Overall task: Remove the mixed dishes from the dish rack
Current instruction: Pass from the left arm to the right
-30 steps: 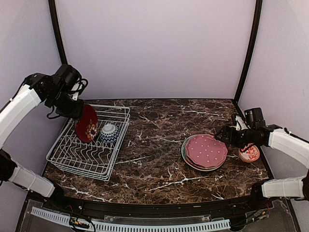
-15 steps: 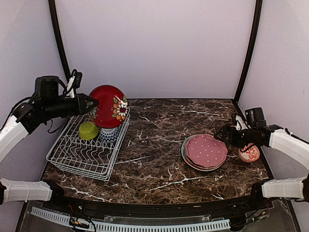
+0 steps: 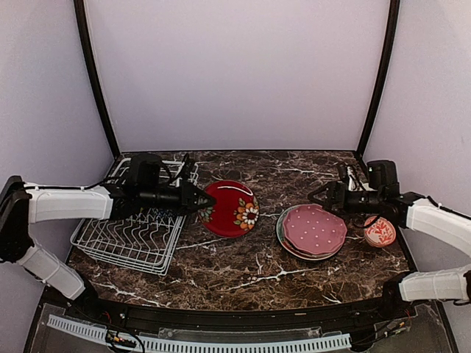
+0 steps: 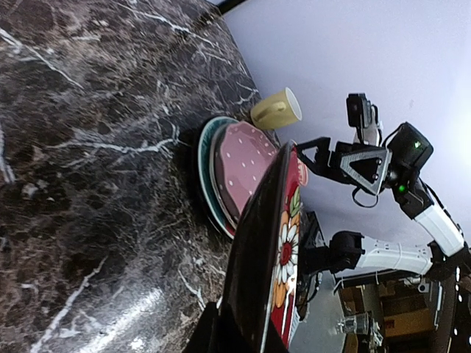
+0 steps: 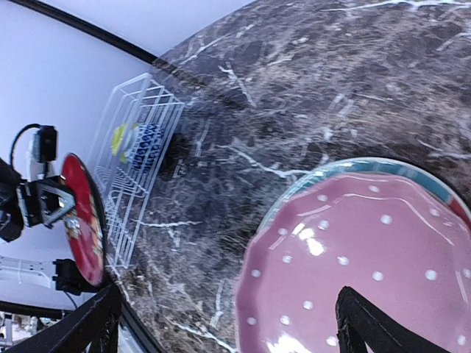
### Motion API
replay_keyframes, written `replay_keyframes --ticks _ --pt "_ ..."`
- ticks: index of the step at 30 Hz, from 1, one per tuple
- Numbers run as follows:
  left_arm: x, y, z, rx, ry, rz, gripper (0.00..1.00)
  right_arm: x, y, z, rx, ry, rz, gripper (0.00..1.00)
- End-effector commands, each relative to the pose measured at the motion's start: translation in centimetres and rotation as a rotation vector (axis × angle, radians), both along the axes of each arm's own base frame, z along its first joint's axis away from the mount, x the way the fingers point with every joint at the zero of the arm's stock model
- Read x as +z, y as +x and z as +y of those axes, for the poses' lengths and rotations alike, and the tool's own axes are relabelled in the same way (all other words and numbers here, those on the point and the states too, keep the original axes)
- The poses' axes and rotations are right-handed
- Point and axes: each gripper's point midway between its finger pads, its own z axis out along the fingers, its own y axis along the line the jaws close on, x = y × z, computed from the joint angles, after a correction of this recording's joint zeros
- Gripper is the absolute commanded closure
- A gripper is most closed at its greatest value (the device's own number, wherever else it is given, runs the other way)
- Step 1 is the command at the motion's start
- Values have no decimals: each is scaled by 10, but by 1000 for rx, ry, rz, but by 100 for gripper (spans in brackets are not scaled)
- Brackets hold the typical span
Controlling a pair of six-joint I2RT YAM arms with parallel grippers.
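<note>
Red floral plate (image 3: 235, 209), rim clamped in left gripper (image 3: 196, 201).
Likely bound for plate stack (image 3: 315, 229) at 3 o'clock; right gripper (image 3: 321, 197) spread, empty.

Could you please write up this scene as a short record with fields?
rack: holds lime bowl and blue bowl
stack: plates, pink one on top
left gripper: shut on red plate, tilted, between rack and stack
right gripper: open, by the stack
also out of rack: red-white bowl, mug
</note>
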Motion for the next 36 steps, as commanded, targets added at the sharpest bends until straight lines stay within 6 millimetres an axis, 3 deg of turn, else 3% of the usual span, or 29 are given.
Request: replay_keyframes --ticks 1,9,12,14,18,31,34,36 --pt "46 -12 -45 -142 -161 -92 99 23 -3 45 130 168 -32 1" --pt "20 -18 -82 -237 -140 -23 99 12 -21 111 286 255 39 5" --pt "16 -21 -89 -257 -135 -9 99 7 -25 128 325 251 53 15" --pt "14 -23 -91 -268 -135 -3 99 2 -27 135 341 253 73 29" --pt "12 -24 -93 -280 -124 0 99 -5 -29 138 348 265 96 50" --pt "7 -22 -92 -279 -80 11 97 -5 -26 139 346 249 94 90" --pt "8 -22 -91 -275 -72 5 89 -3 -26 138 345 243 87 98" --pt "7 -21 -90 -268 -58 0 76 -2 -25 136 340 235 80 100"
